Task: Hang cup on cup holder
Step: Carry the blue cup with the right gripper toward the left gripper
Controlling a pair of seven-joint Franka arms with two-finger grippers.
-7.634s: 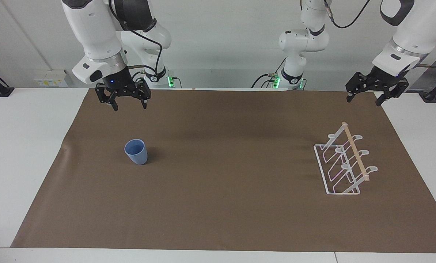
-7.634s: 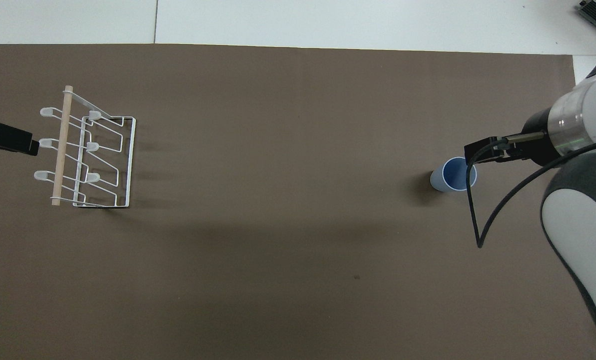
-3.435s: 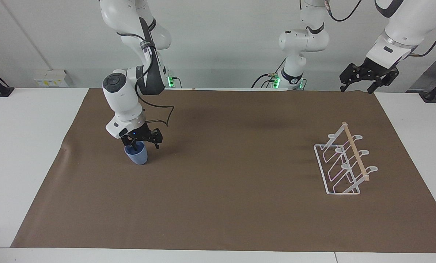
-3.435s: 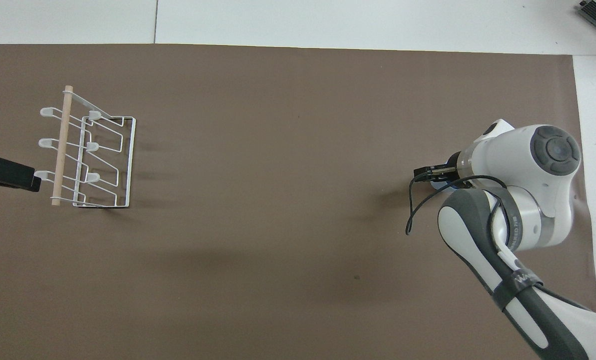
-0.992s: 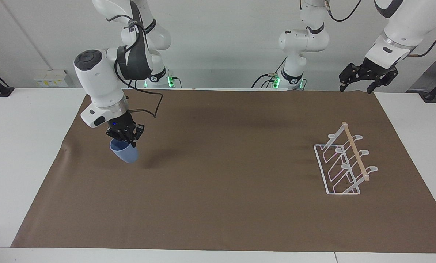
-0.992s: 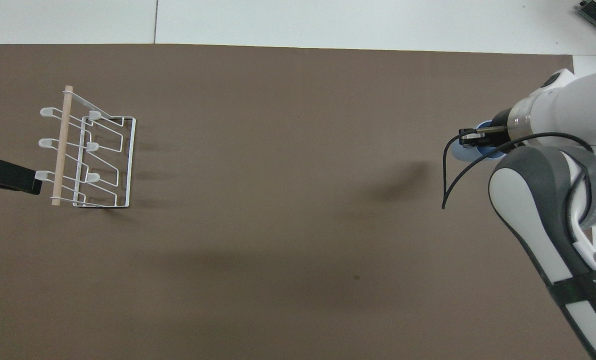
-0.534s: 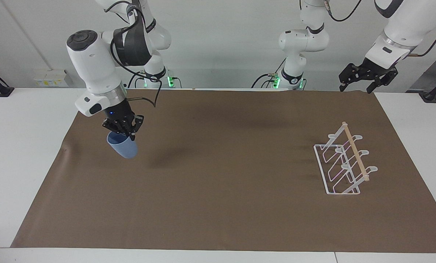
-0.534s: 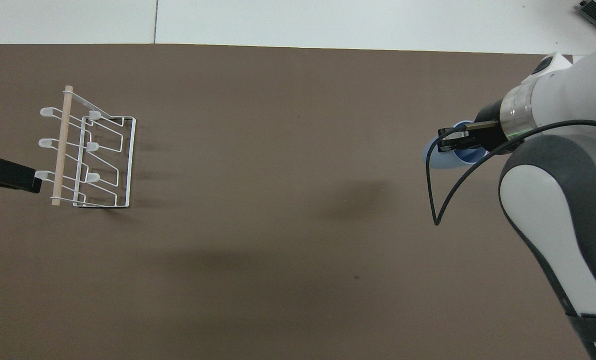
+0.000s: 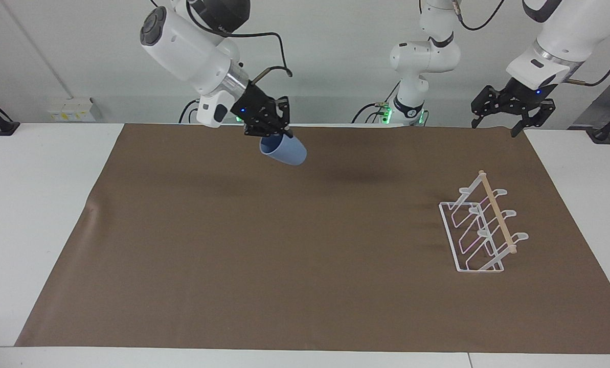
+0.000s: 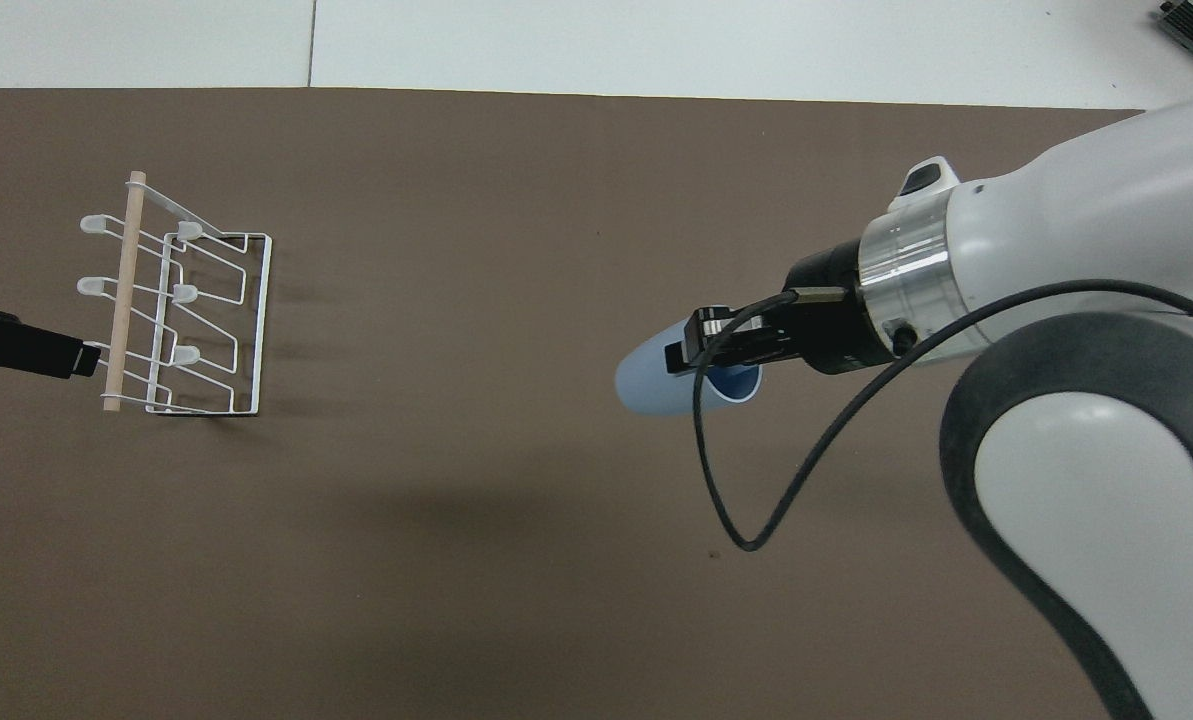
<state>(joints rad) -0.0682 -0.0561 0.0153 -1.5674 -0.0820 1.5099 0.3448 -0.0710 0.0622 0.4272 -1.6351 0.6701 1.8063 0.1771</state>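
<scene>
Right pincer (image 9: 272, 134): clamped on the small light-blue plastic cup (image 9: 285, 150), tilted, over the brown mat (image 9: 264, 245).
Left pincer (image 9: 503, 118): apart, waiting.
White wire cup holder (image 9: 481, 225): empty.

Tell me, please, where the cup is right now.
The cup hangs tilted in the right gripper, raised over the brown mat, well short of the cup holder.

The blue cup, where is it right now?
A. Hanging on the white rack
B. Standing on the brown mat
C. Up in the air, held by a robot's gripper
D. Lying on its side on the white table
C: the right gripper is shut on the rim of the cup and holds it tilted above the brown mat, while the cup holder stands with nothing on it.
</scene>
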